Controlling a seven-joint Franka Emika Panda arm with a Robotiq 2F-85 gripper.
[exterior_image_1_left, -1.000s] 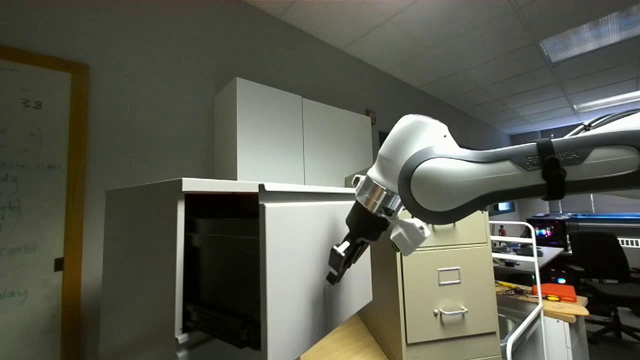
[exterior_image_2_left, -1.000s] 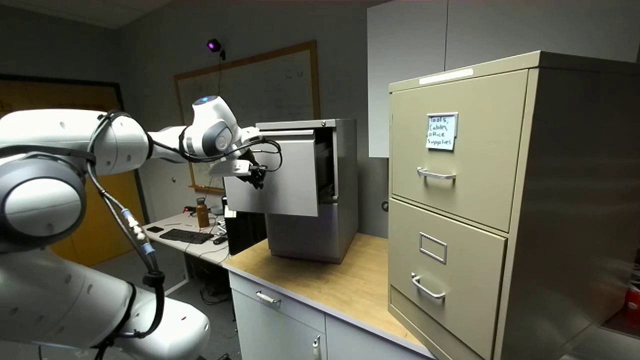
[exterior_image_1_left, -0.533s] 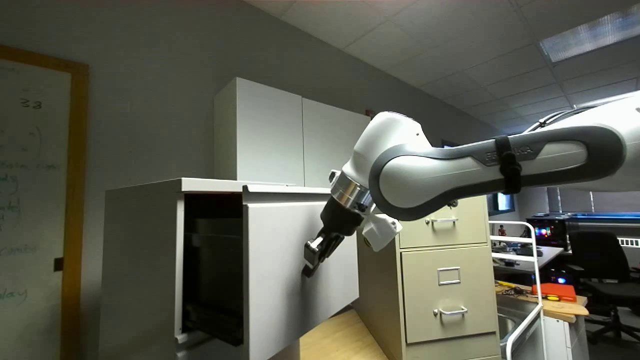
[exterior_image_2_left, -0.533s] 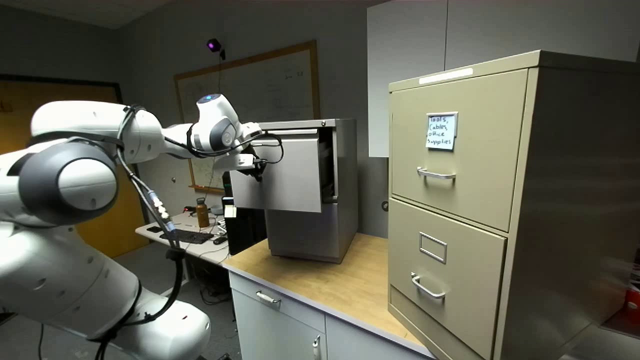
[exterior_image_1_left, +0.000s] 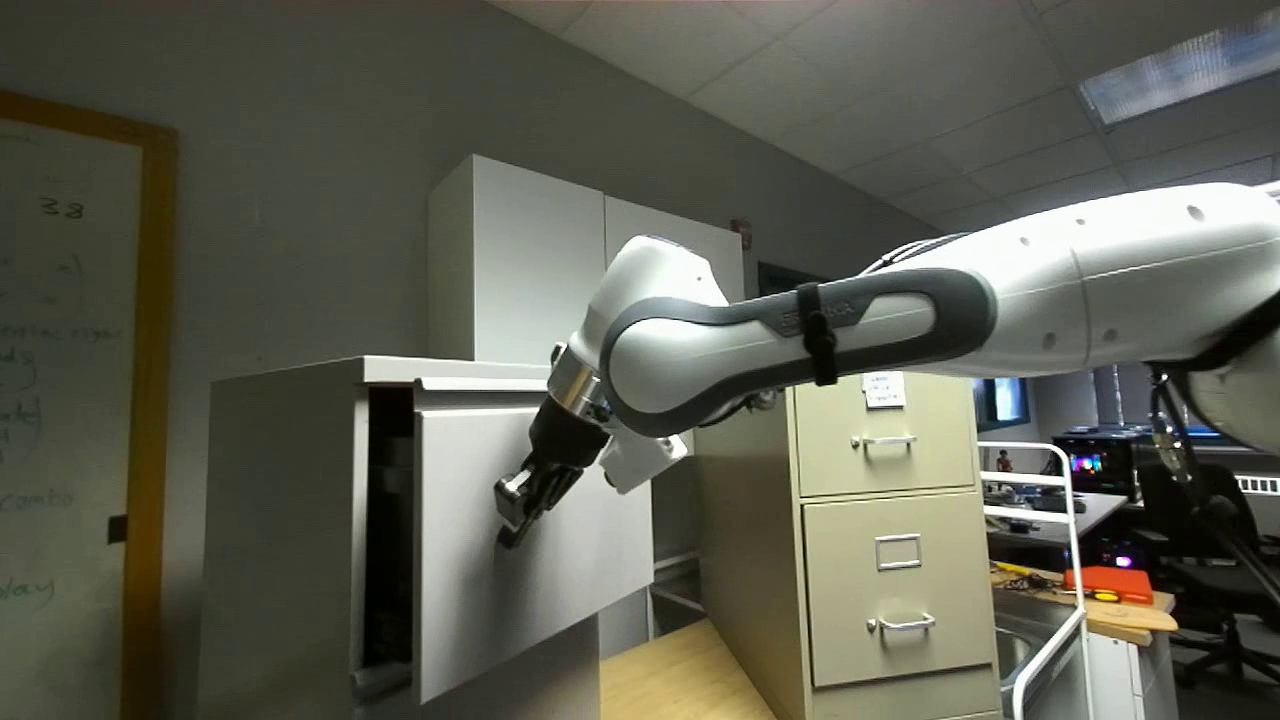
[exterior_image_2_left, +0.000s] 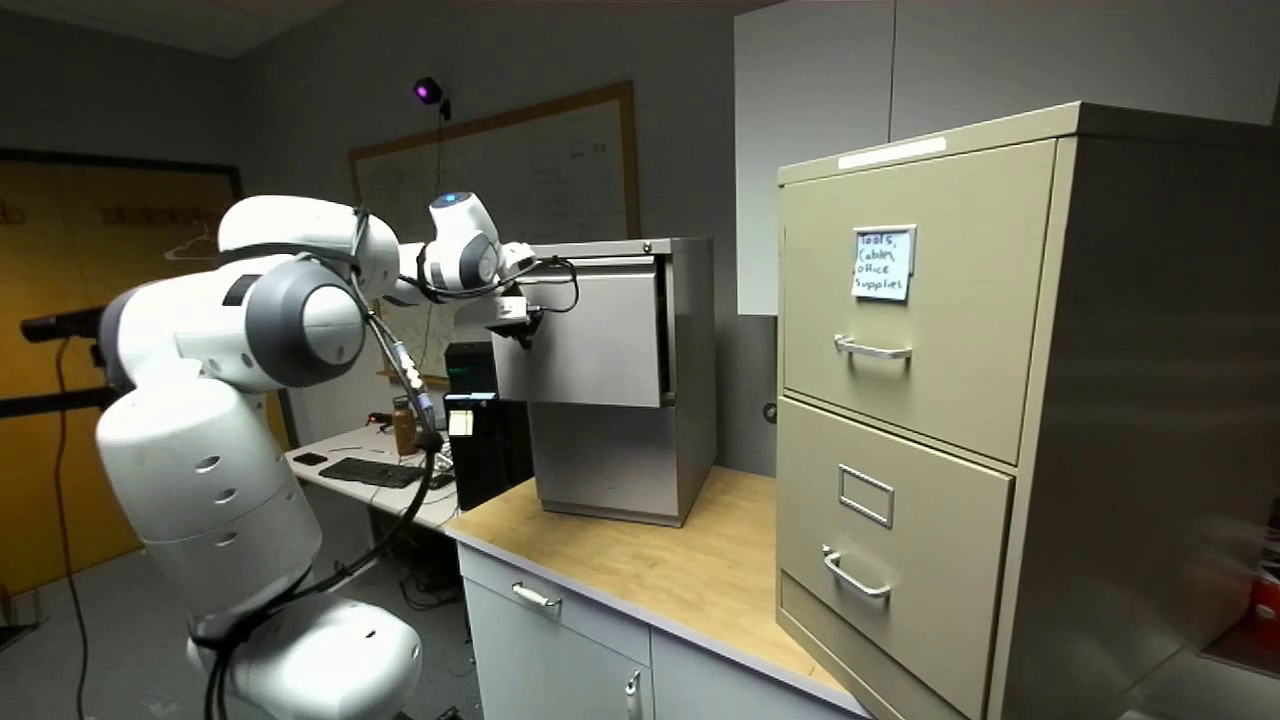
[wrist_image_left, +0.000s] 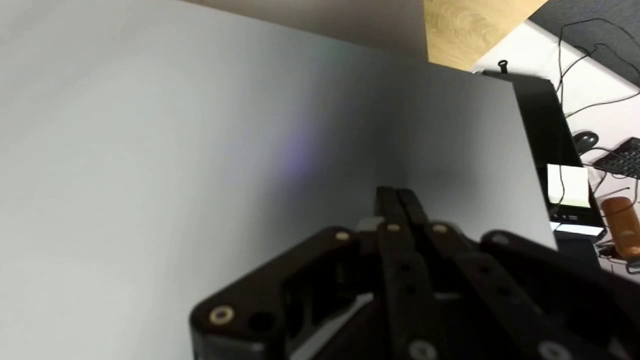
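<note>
Where a second ago the drawer (exterior_image_1_left: 560, 570) stood well out of the grey cabinet (exterior_image_1_left: 280, 540), it now juts out only a little, and the arm (exterior_image_1_left: 900, 315) has moved in along with it. The claw (wrist_image_left: 397, 192) is closed, finger against finger; the drawer lies directly ahead, its upright front at the tips, nearer the edge by the black box (exterior_image_2_left: 490, 450).
</note>
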